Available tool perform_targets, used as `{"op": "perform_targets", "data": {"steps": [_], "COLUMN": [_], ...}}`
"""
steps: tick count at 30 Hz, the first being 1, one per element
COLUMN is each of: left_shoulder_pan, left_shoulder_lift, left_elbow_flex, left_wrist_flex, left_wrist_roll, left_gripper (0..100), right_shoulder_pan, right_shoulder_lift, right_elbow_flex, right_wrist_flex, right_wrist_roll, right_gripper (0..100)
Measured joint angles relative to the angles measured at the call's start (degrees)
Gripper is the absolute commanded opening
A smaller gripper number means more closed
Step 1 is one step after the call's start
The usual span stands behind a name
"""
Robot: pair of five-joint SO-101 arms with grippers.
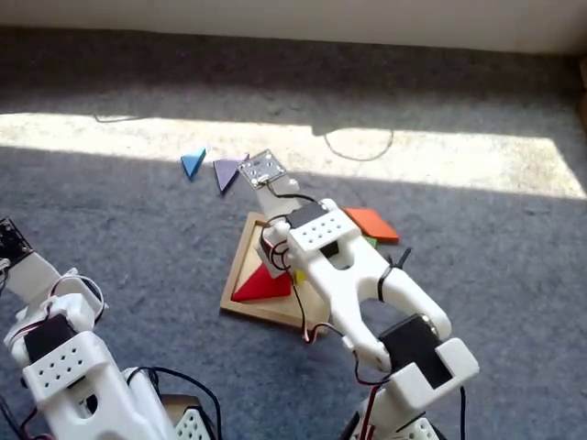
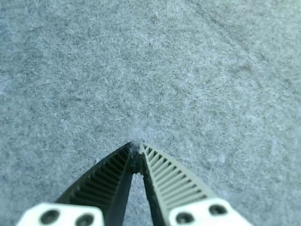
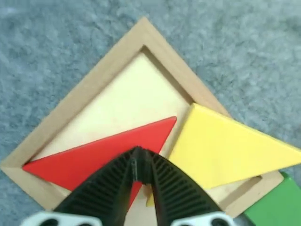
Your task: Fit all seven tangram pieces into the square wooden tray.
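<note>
Over the tray (image 3: 89,87), right gripper (image 3: 139,153) closed empty, red triangle (image 3: 80,162) pointing into a corner, left gripper (image 2: 136,147) closed, empty.

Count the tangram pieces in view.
6: red in the tray, yellow overlapping its rim, green and orange beside it, blue and purple farther off. Another may hide under the arm.

Indoor room (grey carpet (image 1: 514,275), sunlit)

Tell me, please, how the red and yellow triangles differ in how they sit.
The red triangle lies flat inside the wooden tray, a tip tucked into its corner; the yellow triangle crosses the rim, a tip outside. The right gripper covers part of the red triangle, barely any of the yellow triangle.
</note>
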Motion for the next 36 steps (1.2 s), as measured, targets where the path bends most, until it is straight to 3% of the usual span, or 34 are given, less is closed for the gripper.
{"op": "perform_targets", "data": {"steps": [21,27,36], "left_shoulder_pan": [0.00,0.00,0.00], "left_shoulder_lift": [0.00,0.00,0.00], "left_elbow_flex": [0.00,0.00,0.00], "left_wrist_flex": [0.00,0.00,0.00], "left_wrist_roll": [0.00,0.00,0.00], "left_gripper": [0,0,0], "right_shoulder_pan": [-4.40,-4.48,-4.40], "right_shoulder_lift": [-0.53,-11.78,-5.98], "right_elbow_flex": [-8.18,-0.09,5.63], "right_wrist_flex": [-0.18,-0.18,-4.75], "right_wrist_roll": [0.09,0.09,0.09], "right_gripper": [0.6,0.6,0.6]}}
